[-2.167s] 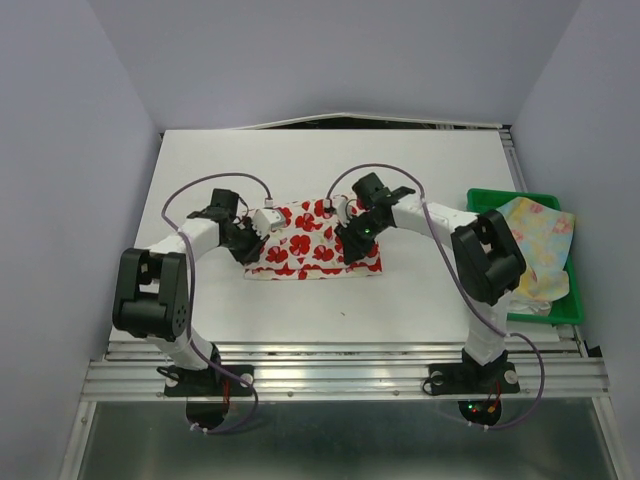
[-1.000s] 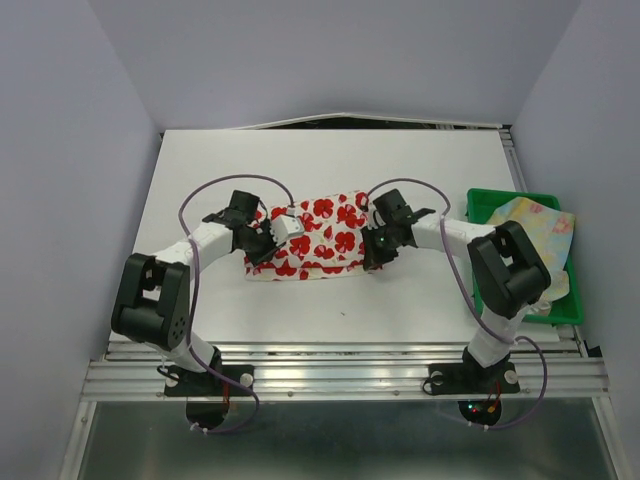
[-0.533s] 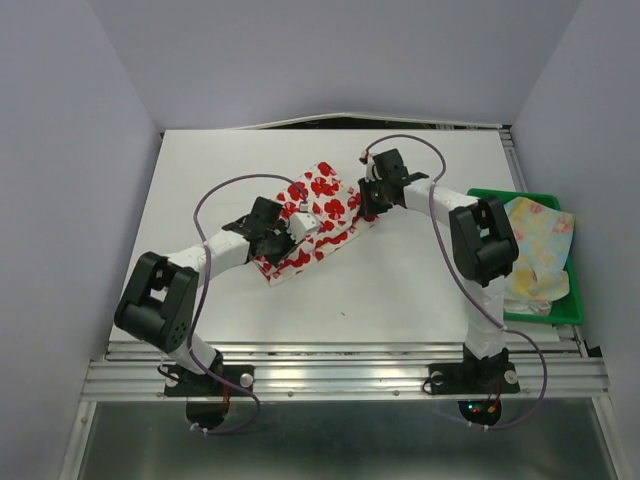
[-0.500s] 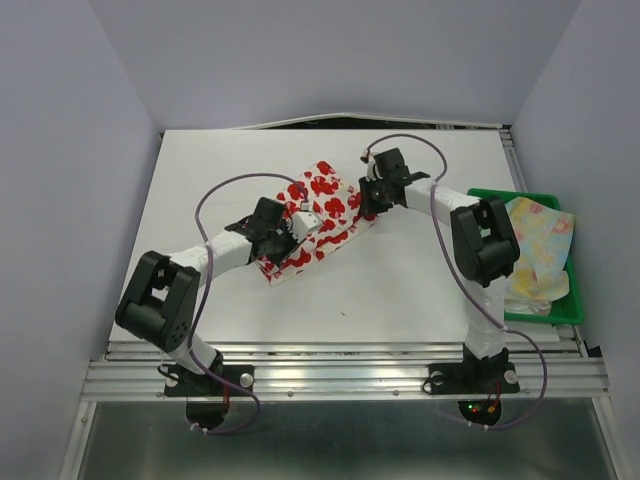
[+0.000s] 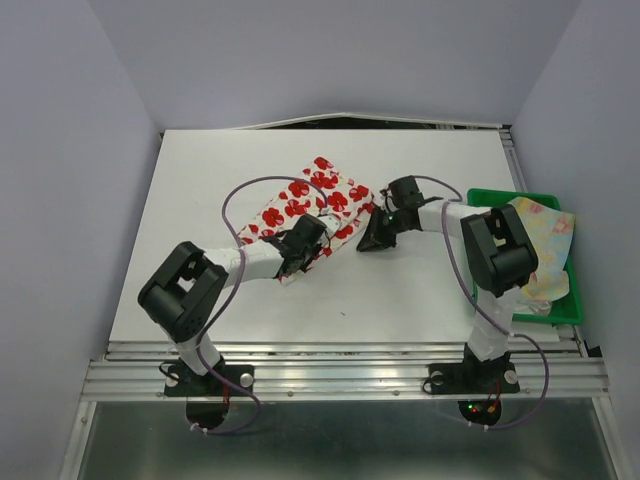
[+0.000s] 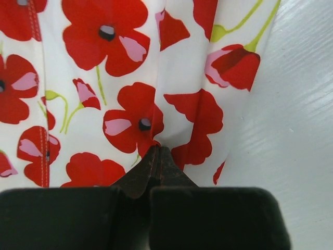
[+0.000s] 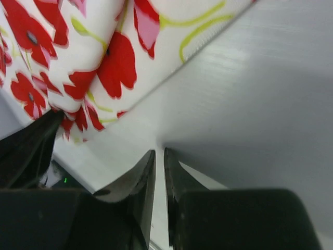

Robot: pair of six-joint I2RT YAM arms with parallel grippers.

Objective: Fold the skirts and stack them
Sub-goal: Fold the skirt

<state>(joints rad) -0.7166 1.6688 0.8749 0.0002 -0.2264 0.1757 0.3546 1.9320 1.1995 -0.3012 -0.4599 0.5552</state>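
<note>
The white skirt with red flowers (image 5: 305,200) lies folded on the white table (image 5: 220,180), slanting from near left to far right. It fills most of the left wrist view (image 6: 99,78). My left gripper (image 5: 304,247) sits at its near edge, and its jaws (image 6: 156,151) are shut on a pinch of the cloth, whose folds run to the tips. My right gripper (image 5: 371,240) is just right of the skirt, shut and empty, with its tips (image 7: 159,152) on bare table. The skirt's edge (image 7: 78,52) lies beside it. The pale yellow floral skirt (image 5: 540,235) lies crumpled in the green tray (image 5: 500,196).
The green tray stands at the table's right edge, beside my right arm's elbow (image 5: 495,245). Purple cables loop above both arms. Grey walls close in the table at the back and sides.
The red-flower skirt has swung from lying level to slanting and moved back. My left gripper went right along with it. My right gripper has come off the cloth onto the table beside it.
</note>
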